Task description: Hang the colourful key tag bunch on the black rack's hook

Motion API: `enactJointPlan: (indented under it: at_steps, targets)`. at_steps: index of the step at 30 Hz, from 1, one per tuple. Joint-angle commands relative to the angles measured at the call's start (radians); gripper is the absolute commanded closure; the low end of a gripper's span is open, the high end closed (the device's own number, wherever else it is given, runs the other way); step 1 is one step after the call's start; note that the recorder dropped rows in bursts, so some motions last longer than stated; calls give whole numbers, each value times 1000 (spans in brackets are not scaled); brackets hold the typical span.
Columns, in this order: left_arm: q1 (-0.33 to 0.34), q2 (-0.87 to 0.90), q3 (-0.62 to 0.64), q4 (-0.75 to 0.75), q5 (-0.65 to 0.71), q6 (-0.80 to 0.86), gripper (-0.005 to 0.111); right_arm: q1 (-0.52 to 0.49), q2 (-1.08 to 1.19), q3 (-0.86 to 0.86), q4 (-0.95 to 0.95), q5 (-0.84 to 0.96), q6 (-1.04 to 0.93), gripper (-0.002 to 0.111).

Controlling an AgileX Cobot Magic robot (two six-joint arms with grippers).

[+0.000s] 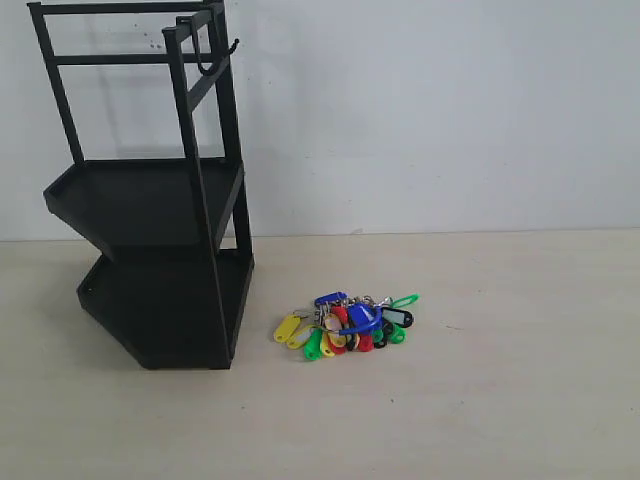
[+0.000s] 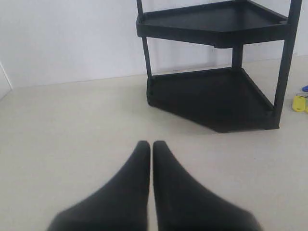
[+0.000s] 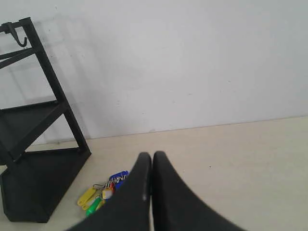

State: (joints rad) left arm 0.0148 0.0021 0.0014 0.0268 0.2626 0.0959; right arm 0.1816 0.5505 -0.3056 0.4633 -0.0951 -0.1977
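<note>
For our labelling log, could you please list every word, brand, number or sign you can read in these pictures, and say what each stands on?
No text can be read in any view.
Key tag bunch: too small to tell whether the tags bear any writing.
Rack: plain black, no brand or mark shows.
Wall and table: no signs or labels show.

Pale beige tabletop (image 1: pixel 500 400) carries the black rack (image 1: pixel 150 205) standing at left, with the colourful key tag bunch (image 1: pixel 350 325) lying just right of its base.
</note>
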Motion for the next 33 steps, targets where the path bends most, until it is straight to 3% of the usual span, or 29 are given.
enactJointPlan:
  at_steps: [1, 14, 21, 24, 29, 33]
  targets:
    - [-1, -2, -1, -3, -7, 1, 102, -2, -3, 3, -1, -12, -3, 108]
    - [-1, -2, -1, -3, -7, 1, 102, -2, -3, 3, -1, -1, 2, 108]
    - [-1, -2, -1, -3, -7, 1, 102, -2, -5, 12, -3, 160, -92, 108]
    - [-1, -2, -1, -3, -7, 1, 102, -2, -24, 67, -1, 102, -54, 108]
    - [-1, -2, -1, -3, -7, 1, 102, -2, -98, 250, -1, -158, 81, 108]
    - [-1, -2, -1, -3, -7, 1, 102, -2, -159, 306, -5, -190, 84, 108]
